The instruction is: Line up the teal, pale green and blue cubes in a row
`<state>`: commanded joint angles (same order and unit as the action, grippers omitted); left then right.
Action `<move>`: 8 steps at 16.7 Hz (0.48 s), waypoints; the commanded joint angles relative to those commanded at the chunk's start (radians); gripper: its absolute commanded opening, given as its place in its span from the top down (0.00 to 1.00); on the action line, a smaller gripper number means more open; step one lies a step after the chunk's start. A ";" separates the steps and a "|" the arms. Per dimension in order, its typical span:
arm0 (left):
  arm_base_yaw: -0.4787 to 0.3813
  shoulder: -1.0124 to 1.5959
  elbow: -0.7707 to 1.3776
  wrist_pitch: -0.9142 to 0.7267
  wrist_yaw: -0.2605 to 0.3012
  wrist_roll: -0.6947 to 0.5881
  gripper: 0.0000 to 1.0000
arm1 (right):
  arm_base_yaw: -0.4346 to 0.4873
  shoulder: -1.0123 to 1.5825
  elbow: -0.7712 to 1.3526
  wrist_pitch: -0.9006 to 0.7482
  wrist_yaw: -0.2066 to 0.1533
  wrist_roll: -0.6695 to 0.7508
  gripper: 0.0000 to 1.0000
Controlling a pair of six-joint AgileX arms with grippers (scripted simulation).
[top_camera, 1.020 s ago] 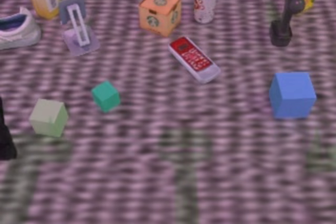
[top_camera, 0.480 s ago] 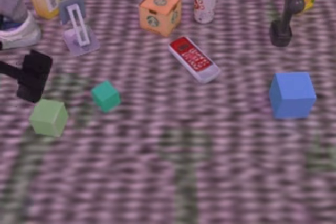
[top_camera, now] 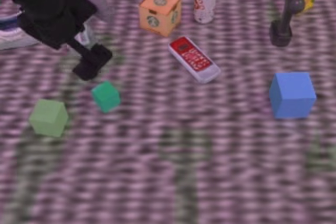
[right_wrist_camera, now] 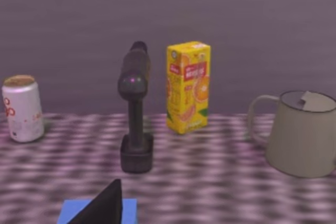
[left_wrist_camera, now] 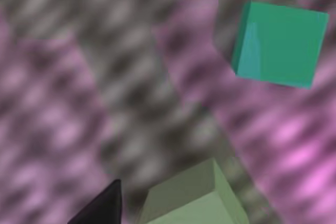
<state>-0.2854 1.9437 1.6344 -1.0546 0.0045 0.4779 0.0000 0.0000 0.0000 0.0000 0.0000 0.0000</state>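
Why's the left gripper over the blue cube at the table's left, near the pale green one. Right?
Not blue. In the top view the left gripper hangs by the teal cube, near the pale green cube. The blue cube sits far right.

We see the teal cube (left_wrist_camera: pixel 281 43) resting on the purple woven cloth (left_wrist_camera: pixel 63 103), not far from the pale green cube (left_wrist_camera: pixel 191 198). A dark fingertip (left_wrist_camera: pixel 102 208) of our left gripper pokes in just beside the pale green cube.

1. The teal cube (top_camera: pixel 106 96), the smallest, lies at the left side, turned a little.
2. The pale green cube (top_camera: pixel 49 117) lies near it, further left.
3. The blue cube (top_camera: pixel 291 95), the largest, lies well apart at the right.
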 joint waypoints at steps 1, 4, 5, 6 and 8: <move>-0.010 0.077 0.065 -0.038 0.000 0.018 0.00 | 0.000 0.000 0.000 0.000 0.000 0.000 0.00; -0.033 0.252 0.219 -0.123 0.000 0.058 0.00 | 0.000 0.000 0.000 0.000 0.000 0.000 0.00; -0.038 0.290 0.253 -0.141 0.000 0.067 0.00 | 0.000 0.000 0.000 0.000 0.000 0.000 0.00; -0.041 0.317 0.279 -0.155 0.000 0.073 0.00 | 0.000 0.000 0.000 0.000 0.000 0.000 0.00; -0.044 0.341 0.300 -0.166 -0.001 0.079 0.00 | 0.000 0.000 0.000 0.000 0.000 0.000 0.00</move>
<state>-0.3295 2.2845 1.9342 -1.2205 0.0039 0.5565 0.0000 0.0000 0.0000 0.0000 0.0000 0.0000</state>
